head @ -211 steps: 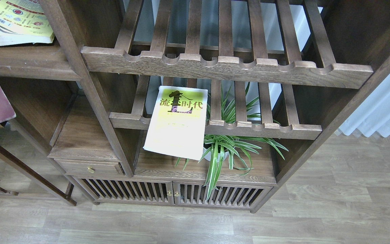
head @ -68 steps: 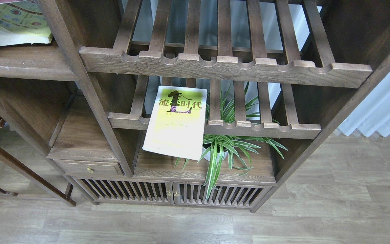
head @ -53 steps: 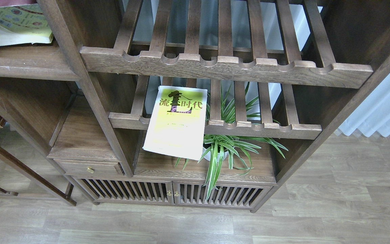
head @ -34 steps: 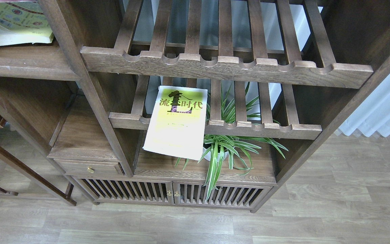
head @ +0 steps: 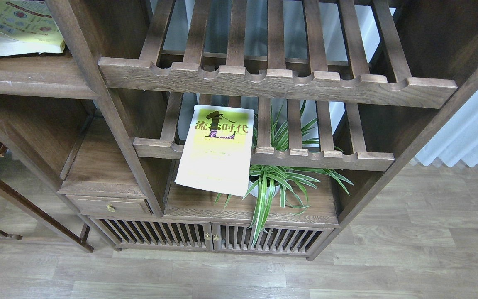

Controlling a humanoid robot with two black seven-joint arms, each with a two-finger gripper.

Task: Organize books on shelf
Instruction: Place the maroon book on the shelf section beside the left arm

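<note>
Books lie in two places: a yellow-backed paperback (head: 21,27) rests flat on the plank shelf (head: 27,77) at upper left, while the thin yellow-green-and-white book (head: 216,149) leans over the front rail of the lower slatted rack (head: 322,160), beside the spider plant (head: 278,182), so it probably needs moving. No end effector is in view, so its state cannot be told.

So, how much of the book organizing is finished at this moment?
One book with a yellow back cover already lies flat on the plank shelf at the upper left. Whether anything is in hand cannot be told: no arm or pincer shows in the view. Left to do: the yellow-green-and-white book rests tilted on the lower slatted rack, its bottom edge overhanging, beside the potted plant. No maroon book is visible.
</note>
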